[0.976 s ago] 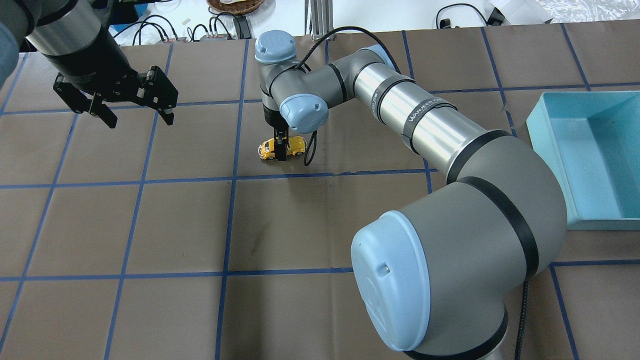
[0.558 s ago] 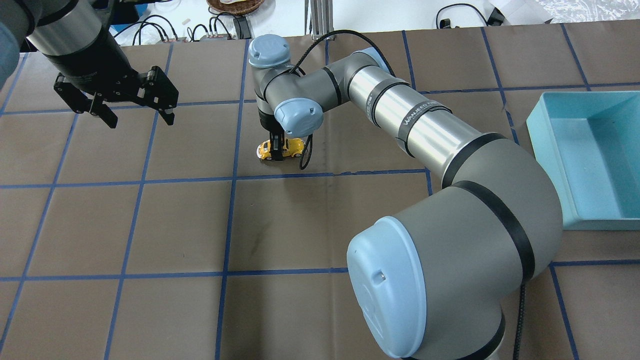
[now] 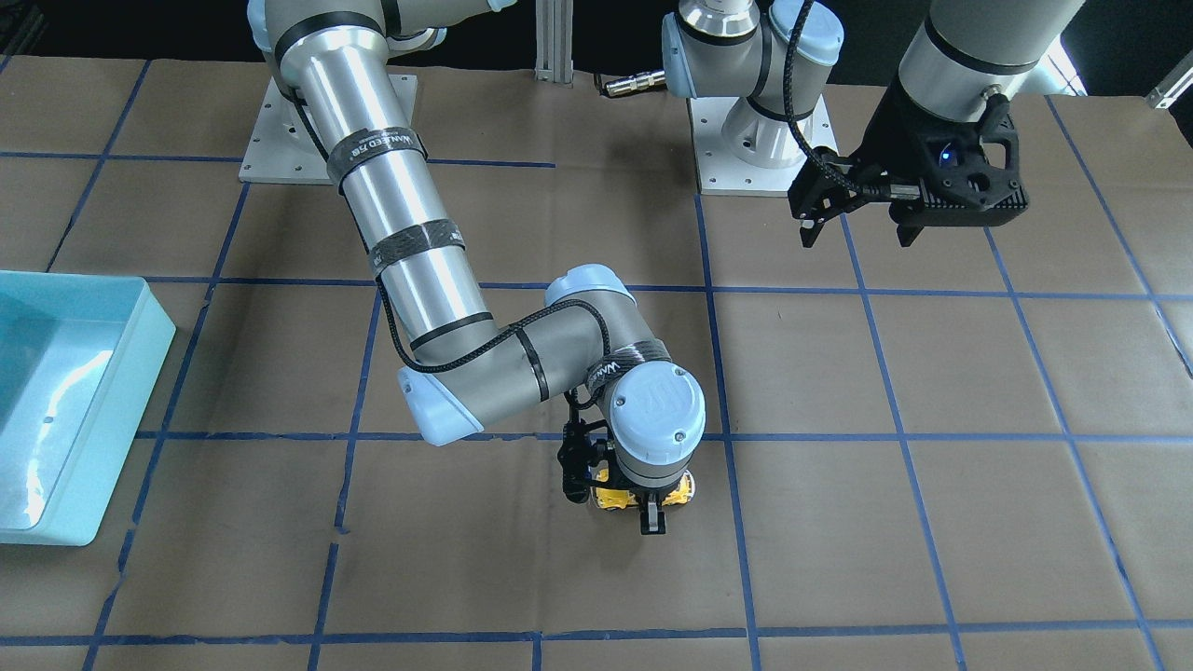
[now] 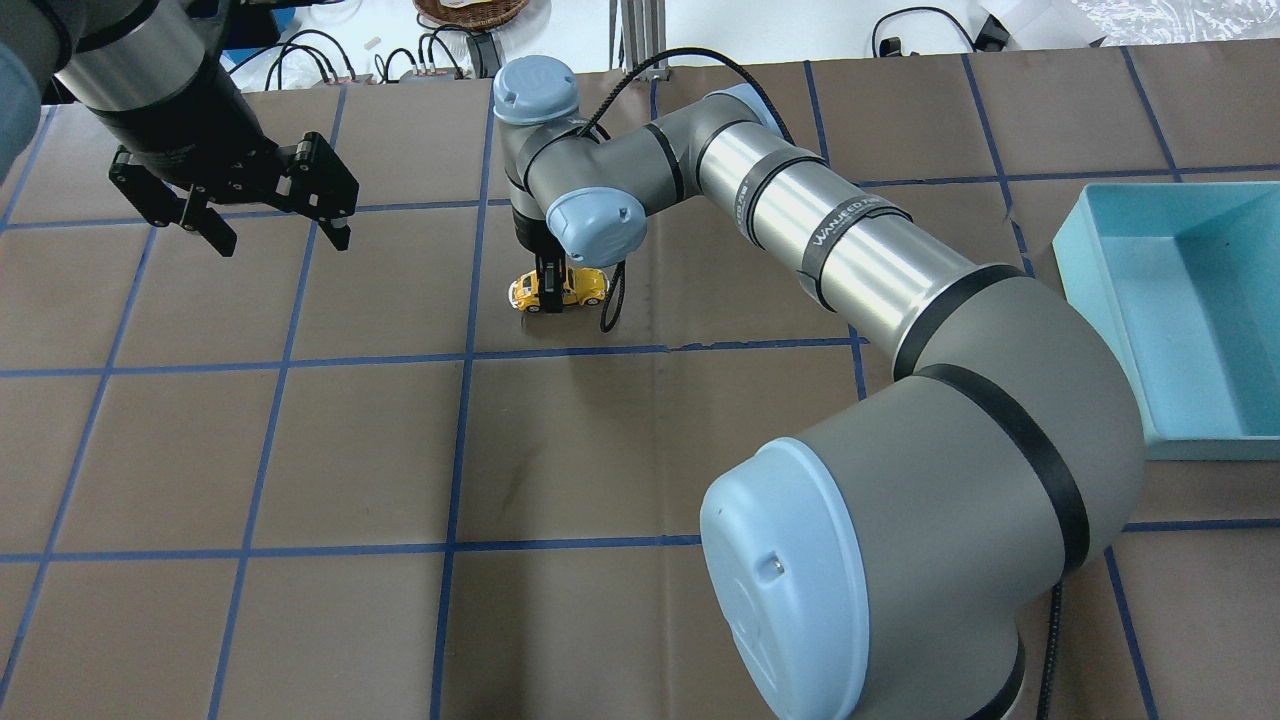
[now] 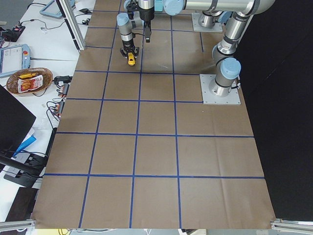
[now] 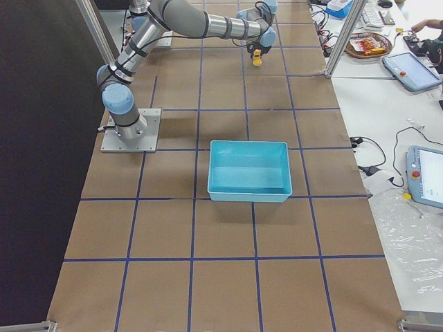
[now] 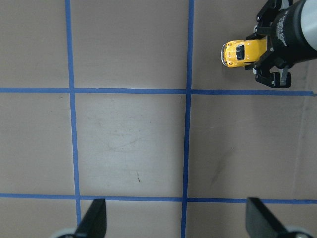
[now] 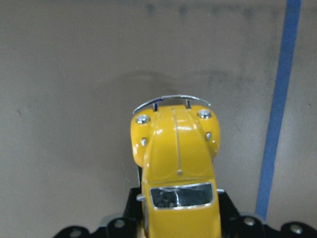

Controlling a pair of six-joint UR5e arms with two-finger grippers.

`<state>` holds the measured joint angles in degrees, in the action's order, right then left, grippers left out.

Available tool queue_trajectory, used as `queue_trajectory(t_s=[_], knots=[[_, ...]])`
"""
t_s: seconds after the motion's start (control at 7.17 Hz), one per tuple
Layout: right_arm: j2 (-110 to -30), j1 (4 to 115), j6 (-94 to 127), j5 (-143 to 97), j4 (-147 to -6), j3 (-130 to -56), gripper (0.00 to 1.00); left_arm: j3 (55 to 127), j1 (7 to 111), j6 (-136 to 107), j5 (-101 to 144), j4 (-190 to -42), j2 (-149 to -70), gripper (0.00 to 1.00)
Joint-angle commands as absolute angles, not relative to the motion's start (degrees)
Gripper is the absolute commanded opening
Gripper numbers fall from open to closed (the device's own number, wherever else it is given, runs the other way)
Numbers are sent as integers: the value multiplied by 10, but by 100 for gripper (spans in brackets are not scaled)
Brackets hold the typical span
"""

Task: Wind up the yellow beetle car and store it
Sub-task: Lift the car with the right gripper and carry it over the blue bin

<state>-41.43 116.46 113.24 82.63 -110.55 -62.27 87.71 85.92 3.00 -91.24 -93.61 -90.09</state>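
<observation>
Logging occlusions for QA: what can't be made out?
- yellow beetle car: rear cut by right wrist view's bottom edge.
- Car's body: front-facing view, right arm's wrist covers most.
- right end effector grip: too small in side views.
- blue bin: overhead view's right edge crops it.

Looking straight down on the brown table cover (image 7: 129,144), divided into squares by blue tape lines (image 7: 187,139). Toward the table's far edge and right end, the yellow beetle car (image 7: 240,52), roof up, nose toward the left end, just beyond one tape line. Clamped on its rear half from both sides by the black right gripper (image 7: 262,52), below a grey wrist (image 7: 302,29). Toward the near edge, two dark fingertips (image 7: 94,220) of the left gripper (image 7: 177,220), wide apart.
</observation>
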Motion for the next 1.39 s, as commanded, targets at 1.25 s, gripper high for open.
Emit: queue_trajectory(t_s=[1.25], knots=[[-825, 874, 367, 893, -1025, -947, 11, 874, 911, -63, -872, -906, -922, 100]])
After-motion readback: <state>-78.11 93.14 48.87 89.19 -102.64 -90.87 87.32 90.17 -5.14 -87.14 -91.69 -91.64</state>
